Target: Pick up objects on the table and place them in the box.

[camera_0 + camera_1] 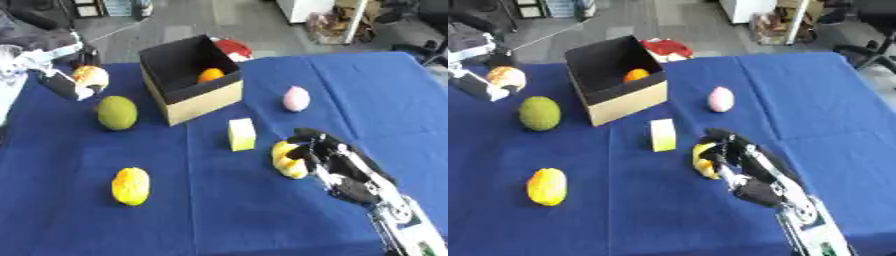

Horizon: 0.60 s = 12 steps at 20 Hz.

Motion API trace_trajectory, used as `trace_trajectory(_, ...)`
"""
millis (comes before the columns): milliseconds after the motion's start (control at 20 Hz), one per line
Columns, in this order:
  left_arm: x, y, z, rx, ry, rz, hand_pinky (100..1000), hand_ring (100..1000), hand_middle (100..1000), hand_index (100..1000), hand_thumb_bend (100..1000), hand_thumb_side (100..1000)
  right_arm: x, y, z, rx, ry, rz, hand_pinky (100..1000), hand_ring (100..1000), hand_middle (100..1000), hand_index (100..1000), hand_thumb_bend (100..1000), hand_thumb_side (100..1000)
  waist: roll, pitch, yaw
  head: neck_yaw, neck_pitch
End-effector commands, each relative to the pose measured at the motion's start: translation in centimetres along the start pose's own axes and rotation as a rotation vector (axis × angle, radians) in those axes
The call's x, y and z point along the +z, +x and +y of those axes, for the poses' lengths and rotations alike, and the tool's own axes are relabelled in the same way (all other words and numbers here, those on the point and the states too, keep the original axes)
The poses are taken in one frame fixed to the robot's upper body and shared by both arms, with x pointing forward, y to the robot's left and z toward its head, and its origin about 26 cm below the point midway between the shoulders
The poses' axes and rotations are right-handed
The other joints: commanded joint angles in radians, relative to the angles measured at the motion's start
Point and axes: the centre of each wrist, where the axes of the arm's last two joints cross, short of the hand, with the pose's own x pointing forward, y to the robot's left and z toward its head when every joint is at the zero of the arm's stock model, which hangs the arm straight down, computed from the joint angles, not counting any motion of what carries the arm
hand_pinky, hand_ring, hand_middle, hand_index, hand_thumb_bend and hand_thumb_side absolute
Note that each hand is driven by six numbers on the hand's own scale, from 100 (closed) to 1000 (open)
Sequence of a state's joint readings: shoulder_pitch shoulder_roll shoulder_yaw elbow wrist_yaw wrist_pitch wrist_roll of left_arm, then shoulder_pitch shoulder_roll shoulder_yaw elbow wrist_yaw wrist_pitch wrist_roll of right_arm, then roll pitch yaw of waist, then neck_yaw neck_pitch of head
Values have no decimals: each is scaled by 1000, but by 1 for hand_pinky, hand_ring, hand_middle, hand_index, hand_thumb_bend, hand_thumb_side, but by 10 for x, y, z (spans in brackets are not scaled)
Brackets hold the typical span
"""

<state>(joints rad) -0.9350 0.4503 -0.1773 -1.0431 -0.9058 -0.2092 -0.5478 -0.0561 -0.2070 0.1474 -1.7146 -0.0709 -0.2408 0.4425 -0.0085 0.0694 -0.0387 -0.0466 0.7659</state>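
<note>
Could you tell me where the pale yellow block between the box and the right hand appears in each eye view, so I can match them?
Left eye view: pale yellow block just right of centre, below the box's front corner.
Right eye view: the block sits at centre.
Shared landmark: the pink egg-shaped object up-right of it.

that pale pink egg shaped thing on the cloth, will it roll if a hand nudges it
Probably yes. The pink egg-shaped thing is rounded all over with no flat face showing, so a nudge would likely send it wobbling off in a curve. Its surface looks smooth, so it may slip between fingers. The blue cloth might slow it somewhat.
</note>
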Motion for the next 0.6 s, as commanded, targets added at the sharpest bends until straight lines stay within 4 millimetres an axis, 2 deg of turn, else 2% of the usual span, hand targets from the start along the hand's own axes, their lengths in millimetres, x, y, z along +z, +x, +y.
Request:
trace_trajectory(50, -19, 20, 10, -47, 62, 12, 626, 493, 472, 652, 331, 100, -8, 6, -2, 4, 22, -33, 796, 737, 791, 917, 100, 355, -15, -8, -15, 17, 4)
trace_trajectory(250, -41, 38, 6, -81, 168, 77, 643, 505, 486, 675, 366, 100, -15, 9, 0, -1, 50, -54, 796, 737, 791, 917, 100, 351, -22, 13, -57, 43, 4)
trace_trajectory(400, -50, 43, -1, -69, 265, 136, 691, 560, 546, 742, 407, 100, -16, 10, 0, -2, 57, -56, 796, 737, 791, 917, 100, 348, -23, 22, -75, 54, 4)
trace_trajectory(450, -52, 44, -4, -67, 296, 153, 733, 629, 621, 807, 482, 218, -16, 10, 0, -2, 57, -56, 796, 737, 790, 917, 100, 348, -23, 23, -79, 54, 4)
trace_trajectory(500, -53, 44, -6, -66, 321, 167, 747, 657, 653, 826, 514, 276, -17, 10, 0, -3, 56, -57, 796, 737, 790, 917, 100, 348, -23, 25, -82, 55, 4)
trace_trajectory(550, -54, 44, -8, -65, 344, 178, 768, 699, 704, 855, 572, 375, -17, 10, -1, -3, 56, -57, 796, 737, 790, 917, 100, 348, -22, 25, -83, 55, 4)
trace_trajectory(600, -54, 44, -8, -62, 368, 185, 774, 713, 721, 861, 588, 404, -16, 10, -1, -3, 55, -57, 796, 737, 790, 917, 100, 348, -22, 26, -84, 54, 4)
